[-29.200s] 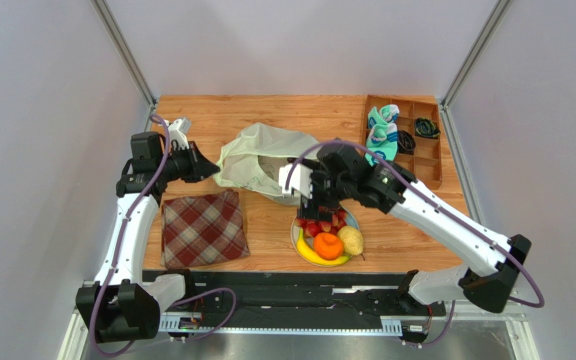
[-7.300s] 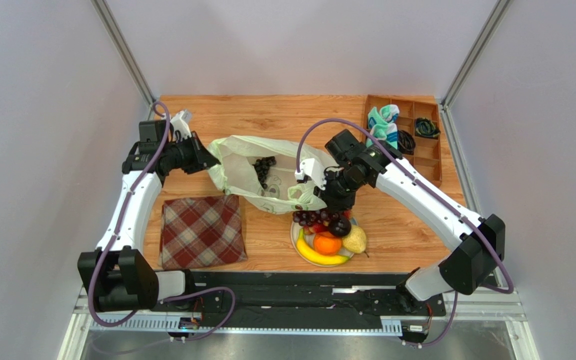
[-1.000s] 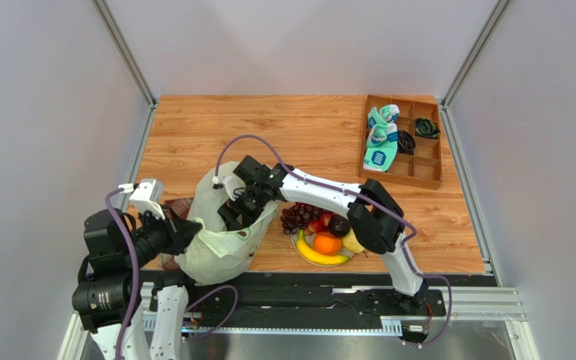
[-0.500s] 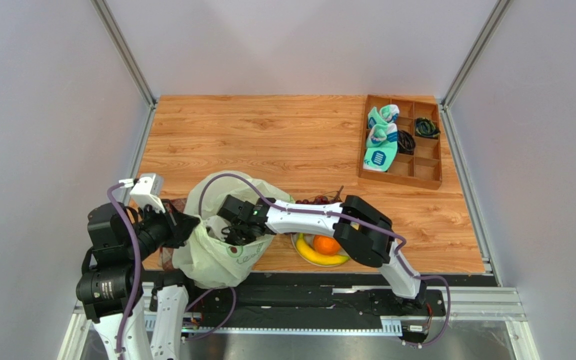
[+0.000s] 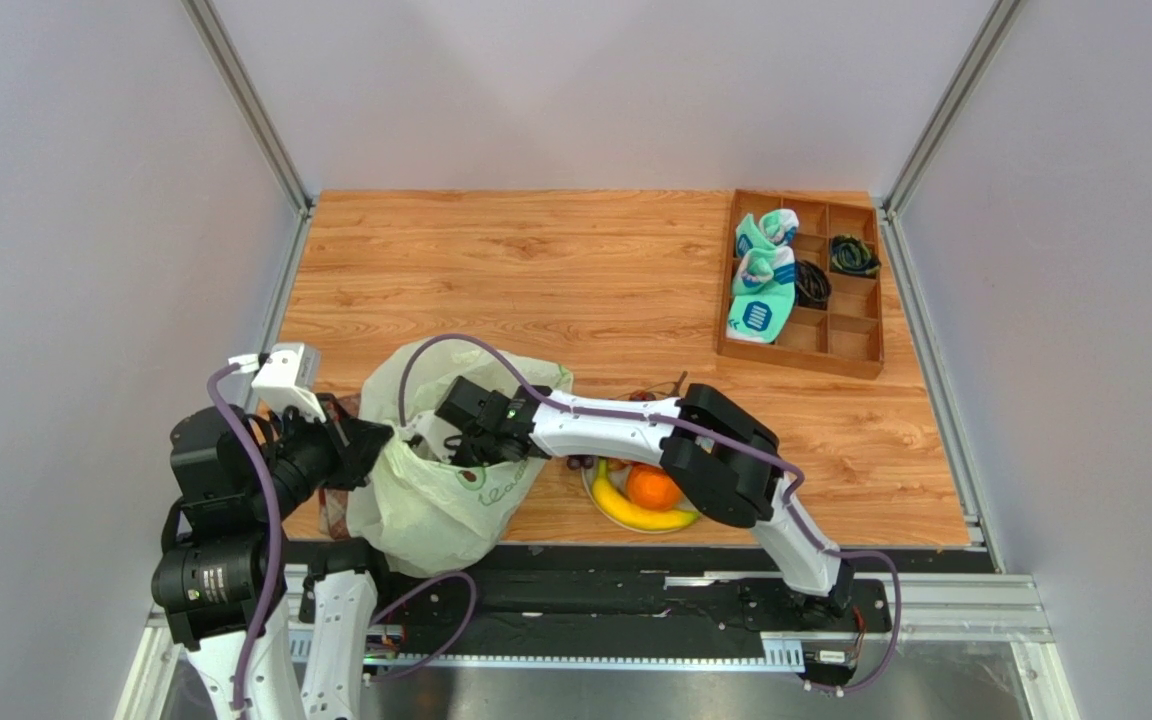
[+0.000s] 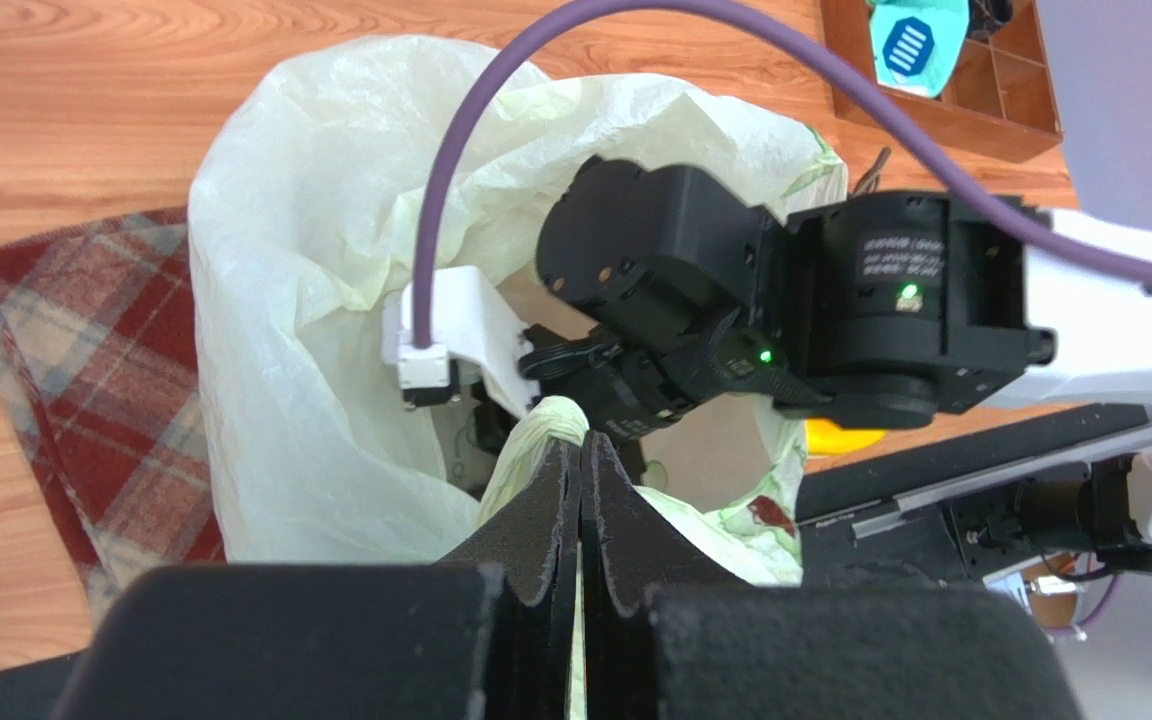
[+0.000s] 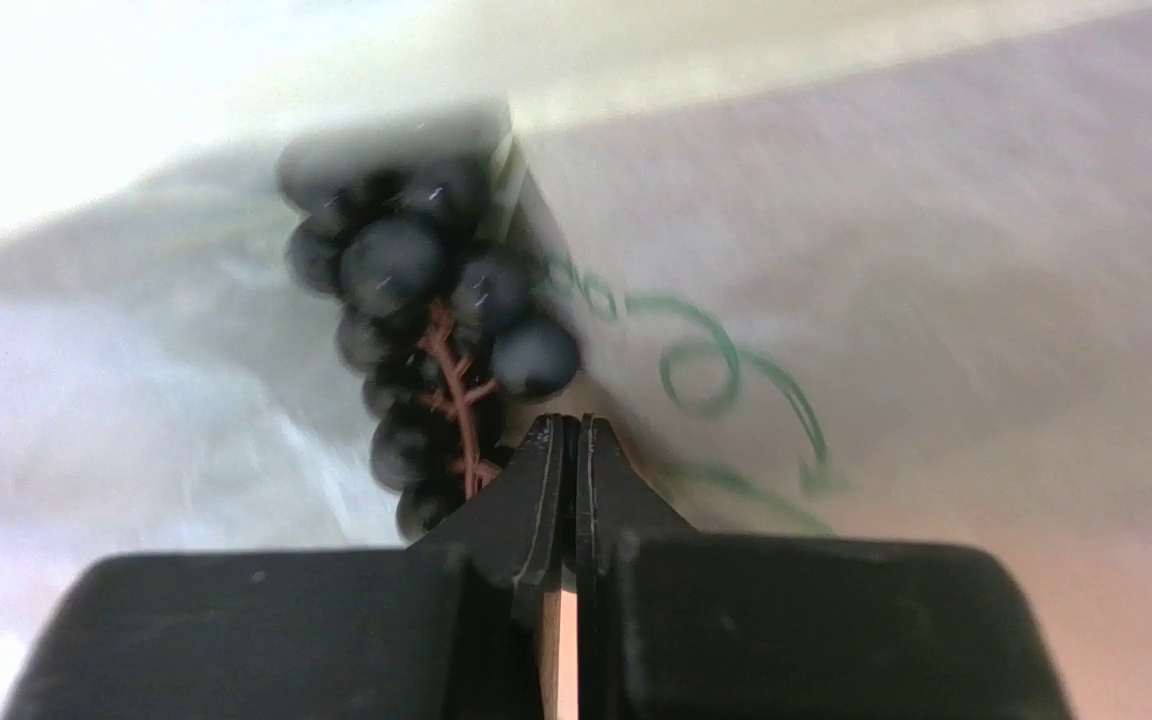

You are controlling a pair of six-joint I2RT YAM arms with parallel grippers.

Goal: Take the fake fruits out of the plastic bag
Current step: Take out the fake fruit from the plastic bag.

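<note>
The pale plastic bag (image 5: pixel 455 488) stands bunched at the table's near left edge, its mouth held up. My left gripper (image 6: pixel 582 450) is shut on a twisted fold of the plastic bag (image 6: pixel 312 300) at the rim. The right arm's wrist (image 5: pixel 480 417) reaches into the mouth. Inside, my right gripper (image 7: pixel 569 425) is shut, and a dark purple grape bunch (image 7: pixel 417 323) lies just left of its tips, its brown stem touching the left finger. Nothing shows between the jaws. An orange (image 5: pixel 653 486) and a banana (image 5: pixel 635 516) lie on the plate (image 5: pixel 602 477); the right forearm covers the other fruits there.
A red plaid cloth (image 6: pixel 71 375) lies under and left of the bag. A wooden compartment tray (image 5: pixel 805 365) with socks (image 5: pixel 760 285) and dark bands sits at the far right. The black rail runs along the table's near edge.
The right gripper went from wide open to shut inside the bag. Its wrist moved well down and left into the mouth. The left gripper kept its hold on the rim.
</note>
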